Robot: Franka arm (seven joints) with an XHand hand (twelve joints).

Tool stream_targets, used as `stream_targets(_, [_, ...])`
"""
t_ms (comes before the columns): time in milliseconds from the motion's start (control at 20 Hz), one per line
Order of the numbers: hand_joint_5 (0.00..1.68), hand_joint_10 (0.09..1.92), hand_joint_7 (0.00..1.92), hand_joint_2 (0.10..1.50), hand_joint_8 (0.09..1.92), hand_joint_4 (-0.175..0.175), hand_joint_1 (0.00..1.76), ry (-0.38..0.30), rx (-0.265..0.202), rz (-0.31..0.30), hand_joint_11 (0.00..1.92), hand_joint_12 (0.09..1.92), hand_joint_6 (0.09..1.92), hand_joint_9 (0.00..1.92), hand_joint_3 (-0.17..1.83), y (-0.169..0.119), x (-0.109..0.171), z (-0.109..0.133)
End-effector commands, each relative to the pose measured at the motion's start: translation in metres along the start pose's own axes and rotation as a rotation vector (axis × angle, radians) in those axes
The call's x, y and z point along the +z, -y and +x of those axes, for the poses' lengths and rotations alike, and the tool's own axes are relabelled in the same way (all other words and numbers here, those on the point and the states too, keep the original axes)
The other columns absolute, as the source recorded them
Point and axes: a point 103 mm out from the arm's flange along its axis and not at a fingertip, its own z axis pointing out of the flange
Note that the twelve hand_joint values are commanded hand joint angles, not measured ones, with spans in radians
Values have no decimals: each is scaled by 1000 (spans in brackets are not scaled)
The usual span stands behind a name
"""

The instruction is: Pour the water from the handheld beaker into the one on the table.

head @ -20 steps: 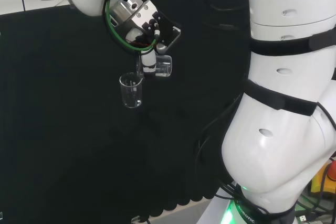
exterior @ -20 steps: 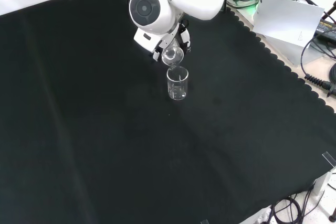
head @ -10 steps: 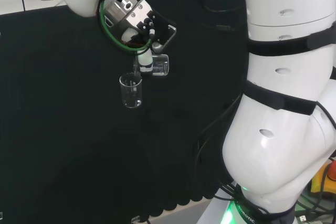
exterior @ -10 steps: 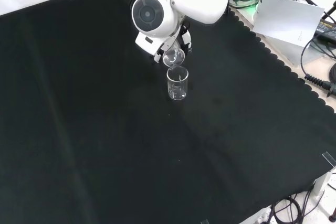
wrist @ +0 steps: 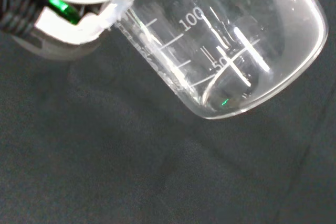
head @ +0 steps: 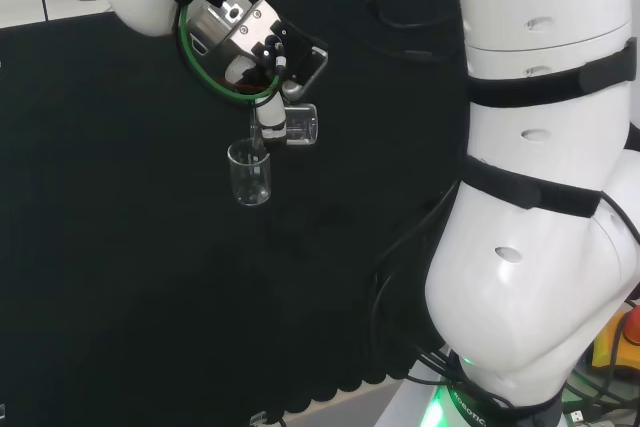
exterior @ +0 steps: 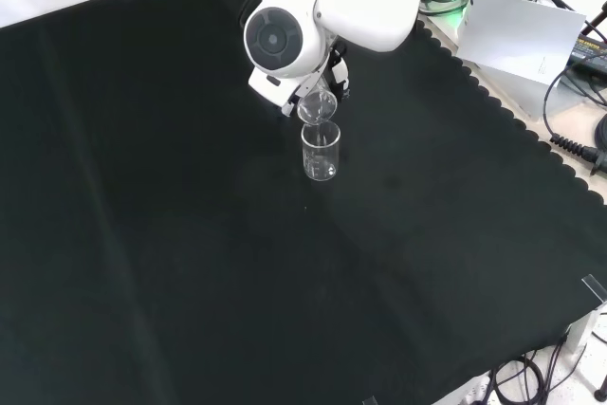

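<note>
Pouring under way. Head view: black and white hand (head: 268,112) curled round clear glass handheld beaker (head: 298,126), tipped on side, mouth now over rim of upright clear glass table beaker (head: 250,173); a second ago it hung farther right, so spout alignment is closing. Front view: held beaker (exterior: 316,106) just above standing one (exterior: 321,151); two beakers on black cloth (exterior: 190,263). Wrist view: tilted graduated beaker (wrist: 226,40), water not discernible.

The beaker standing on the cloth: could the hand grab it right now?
Probably not as things stand. The hand is already curled round the tipped beaker, held just above the standing beaker. Nothing else blocks the way, but its fingers are occupied.
</note>
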Motion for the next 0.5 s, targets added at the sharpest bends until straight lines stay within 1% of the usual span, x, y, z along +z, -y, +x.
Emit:
stream_targets(50, [1216, 87, 1515, 655, 458, 96, 1137, 19, 0, 14, 1197, 867, 802, 1604, 716, -1, -7, 7])
stream_targets(500, [1214, 87, 1516, 656, 455, 98, 1136, 34, -3, 39, 1195, 867, 806, 1603, 715, -2, -11, 13])
